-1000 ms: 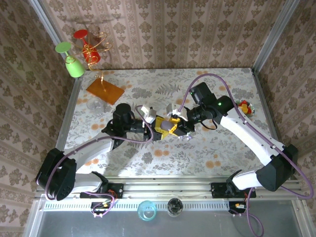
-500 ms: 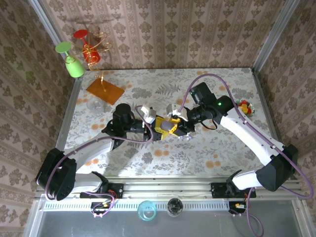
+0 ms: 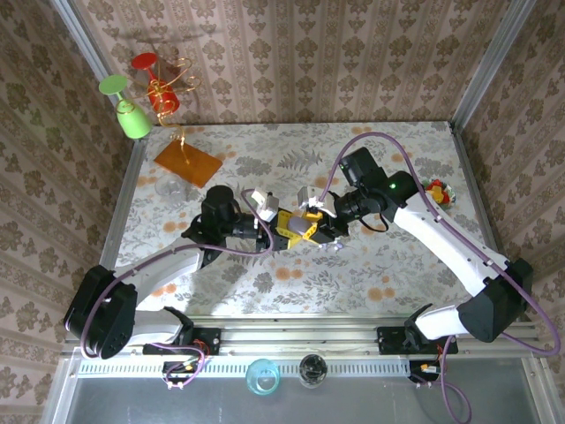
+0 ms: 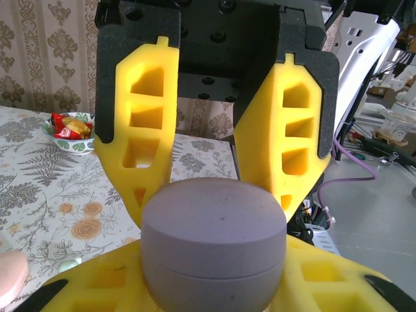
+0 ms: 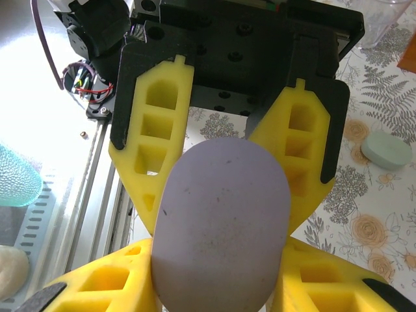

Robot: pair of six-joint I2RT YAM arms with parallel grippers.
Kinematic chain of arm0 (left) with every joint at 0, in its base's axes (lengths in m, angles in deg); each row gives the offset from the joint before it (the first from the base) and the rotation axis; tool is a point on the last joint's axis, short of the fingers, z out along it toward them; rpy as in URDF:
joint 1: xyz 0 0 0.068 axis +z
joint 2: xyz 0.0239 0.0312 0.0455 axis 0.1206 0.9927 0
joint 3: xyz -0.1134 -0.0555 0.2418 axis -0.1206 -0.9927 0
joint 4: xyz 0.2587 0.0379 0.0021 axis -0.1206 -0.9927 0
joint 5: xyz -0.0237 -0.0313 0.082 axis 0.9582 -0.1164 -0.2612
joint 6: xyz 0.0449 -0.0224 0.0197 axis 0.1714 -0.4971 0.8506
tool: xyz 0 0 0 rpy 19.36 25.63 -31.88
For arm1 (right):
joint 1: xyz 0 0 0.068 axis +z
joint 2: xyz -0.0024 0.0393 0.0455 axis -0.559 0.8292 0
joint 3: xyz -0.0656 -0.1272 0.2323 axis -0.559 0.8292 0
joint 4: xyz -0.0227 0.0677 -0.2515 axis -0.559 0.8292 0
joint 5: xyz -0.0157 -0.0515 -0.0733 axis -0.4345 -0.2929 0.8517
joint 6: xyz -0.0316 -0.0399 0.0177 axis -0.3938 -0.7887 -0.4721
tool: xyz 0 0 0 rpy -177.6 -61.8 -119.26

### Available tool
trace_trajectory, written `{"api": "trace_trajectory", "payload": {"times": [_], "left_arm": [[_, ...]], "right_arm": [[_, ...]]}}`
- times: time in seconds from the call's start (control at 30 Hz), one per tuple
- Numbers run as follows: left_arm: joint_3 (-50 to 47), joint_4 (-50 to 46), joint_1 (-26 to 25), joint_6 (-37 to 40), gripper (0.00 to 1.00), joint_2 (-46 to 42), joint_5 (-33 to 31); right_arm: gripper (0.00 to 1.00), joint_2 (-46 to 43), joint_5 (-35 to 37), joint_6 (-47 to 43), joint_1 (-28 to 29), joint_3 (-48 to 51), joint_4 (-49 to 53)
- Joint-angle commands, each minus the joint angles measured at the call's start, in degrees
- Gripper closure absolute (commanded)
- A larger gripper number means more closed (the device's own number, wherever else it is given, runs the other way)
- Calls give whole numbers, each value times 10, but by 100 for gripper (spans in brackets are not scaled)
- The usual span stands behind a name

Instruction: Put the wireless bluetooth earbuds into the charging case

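Note:
A grey-purple pebble-shaped charging case (image 4: 214, 240) with its lid closed is held above the middle of the table (image 3: 305, 227). My left gripper (image 3: 284, 228) is shut on it from the left, and its yellow fingers (image 4: 97, 286) cup the case's lower half. From the right, my right gripper (image 3: 320, 226) is shut on the same case (image 5: 221, 221), with its fingers (image 5: 97, 286) at either side. Each wrist view also shows the other gripper's yellow fingers behind the case. A tiny pale green earbud (image 4: 65, 264) lies on the tablecloth below.
A bowl of red and yellow sweets (image 3: 439, 192) stands at the right edge. A pale green case (image 5: 387, 151) and a pink case (image 4: 8, 278) lie on the cloth. An orange sheet (image 3: 187, 162), a clear glass (image 3: 169, 187) and coloured goblets (image 3: 132, 110) stand back left.
The left gripper's fingers have drawn slightly tighter on the case. Both arms stay where they were.

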Motion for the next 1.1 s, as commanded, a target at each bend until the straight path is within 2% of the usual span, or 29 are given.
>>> {"api": "trace_trajectory", "payload": {"times": [0.0,0.07,0.1,0.23,0.6,0.87,1.07], "left_arm": [[0,43,-2,14,67,-14,22],[-3,42,-1,15,66,-15,22],[-5,43,0,15,66,-15,20],[-8,43,1,18,66,-19,18],[-16,47,8,29,66,-8,19],[-22,60,11,27,66,-3,20],[-22,62,13,18,66,-4,3]], "right_arm": [[53,5,1,10,0,6,-10],[35,-8,5,19,-4,14,-26],[29,-15,6,24,-6,17,-31],[20,-22,7,46,-13,22,-50],[18,-44,-24,116,-49,43,-110],[18,-50,-17,161,-68,49,-142],[18,-52,-30,164,-74,50,-148]]}}
